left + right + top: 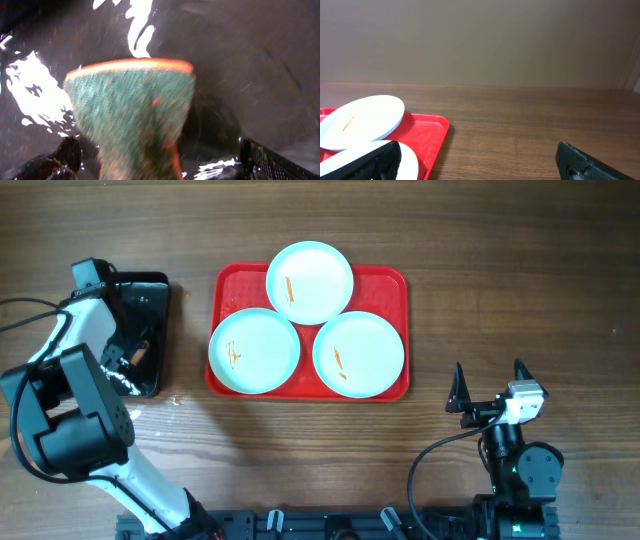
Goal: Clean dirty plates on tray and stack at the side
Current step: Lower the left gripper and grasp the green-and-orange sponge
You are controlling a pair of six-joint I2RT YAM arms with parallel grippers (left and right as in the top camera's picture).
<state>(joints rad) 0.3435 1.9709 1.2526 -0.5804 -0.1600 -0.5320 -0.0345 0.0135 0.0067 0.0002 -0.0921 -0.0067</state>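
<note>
Three pale mint-white plates (310, 282) crowd a red tray (392, 285) at the middle of a wooden table (520, 250), each marked with orange smears. The far plate carries a thin vertical streak left of its centre. The left plate (254, 351) has scattered marks on its left half, and the right plate (358, 354) a short dab near its middle. Seen from overhead, the far plate laps over the rims of the other two and over the tray's far edge. The left plate hangs past the tray's left side.

The right wrist camera adds what the overhead cannot: the far plate sits tilted, its right edge raised above the tray floor. The nearer plate is partly hidden behind a dark finger.

The right gripper (489, 375) rests near the table's front edge, right of the tray and apart from it, with its jaws spread wide and nothing between them.

To the left of the tray stands a black bin (150, 288), and the left arm reaches down into it. The left wrist camera shows the inside: a blurred green sponge (130, 110) with an orange edge against glossy black walls with bright glints. The left gripper (157, 152) is spread, one finger at each lower corner. The right finger stands clear of the sponge, which lies between them ungripped.
</note>
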